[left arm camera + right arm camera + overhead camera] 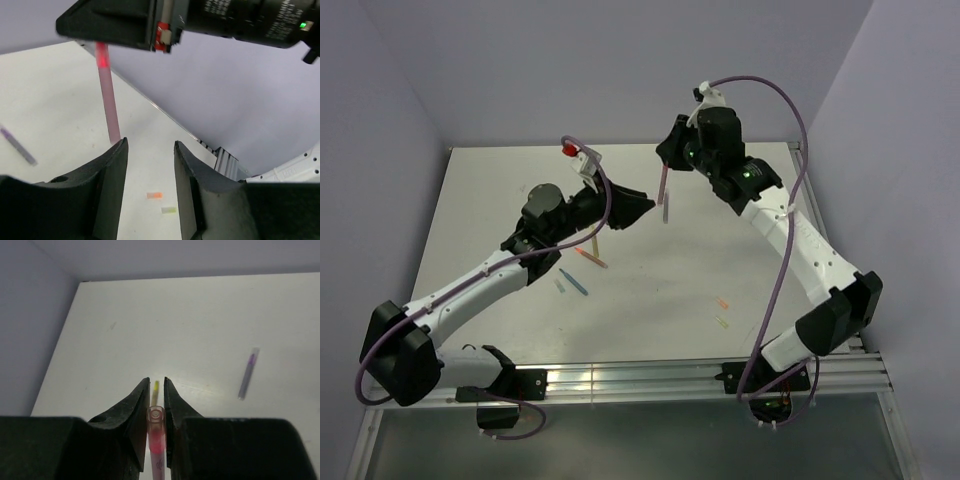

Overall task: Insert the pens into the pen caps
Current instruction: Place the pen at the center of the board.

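Left claw (150, 145) hangs open over the middle of the worktop (490, 200), loose pens (592, 256) by its arm. Right claw (156, 381) grips a pink pen (665, 197) upright. Two pen caps (721, 303) lie toward the near edge. Lavender walls (620, 60) enclose the white surface.

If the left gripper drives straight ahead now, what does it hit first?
Probably the pink pen hanging from the right gripper; it sits ahead of the left gripper's open jaws, toward one fingertip. Depth is unclear; it might slip past.
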